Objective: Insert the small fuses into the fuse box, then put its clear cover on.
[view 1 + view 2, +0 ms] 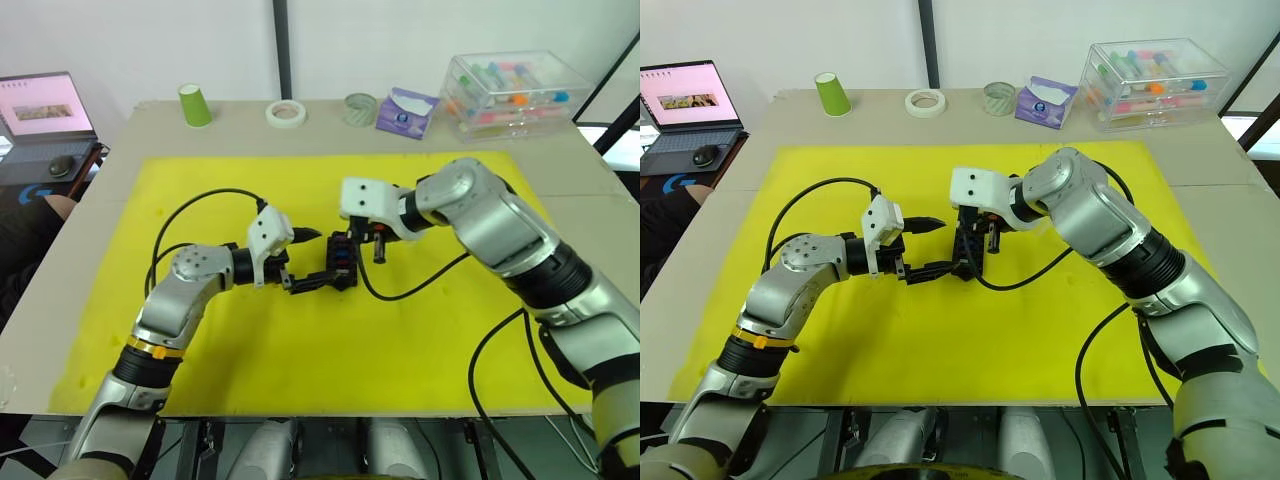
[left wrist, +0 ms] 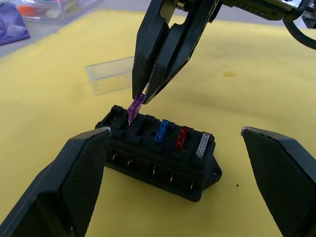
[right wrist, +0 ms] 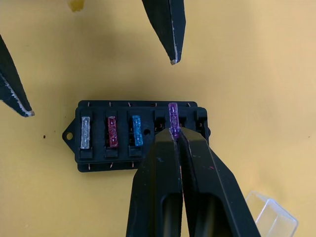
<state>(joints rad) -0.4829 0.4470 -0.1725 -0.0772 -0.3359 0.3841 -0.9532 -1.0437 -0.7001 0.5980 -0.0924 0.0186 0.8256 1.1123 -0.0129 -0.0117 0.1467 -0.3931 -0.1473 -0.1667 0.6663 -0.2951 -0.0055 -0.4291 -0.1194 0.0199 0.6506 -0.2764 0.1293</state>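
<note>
The black fuse box (image 2: 163, 163) lies on the yellow mat (image 1: 450, 340). A grey fuse (image 2: 203, 144), a red fuse (image 2: 182, 138) and a blue fuse (image 2: 162, 131) sit in one row of its slots. My right gripper (image 3: 177, 132) is shut on a purple fuse (image 3: 173, 114), held tilted with its blades at the mouth of the slot two along from the blue one. My left gripper (image 2: 175, 131) is open, with one finger on each side of the box and neither touching it. The clear cover (image 2: 111, 74) lies on the mat just beyond the box.
Along the table's far edge stand a green cup (image 1: 195, 104), a tape roll (image 1: 286, 113), a second roll (image 1: 360, 108), a tissue pack (image 1: 405, 110) and a clear bin (image 1: 515, 92) of coloured tubes. A laptop (image 1: 45, 105) sits far left. Black cables loop over the mat.
</note>
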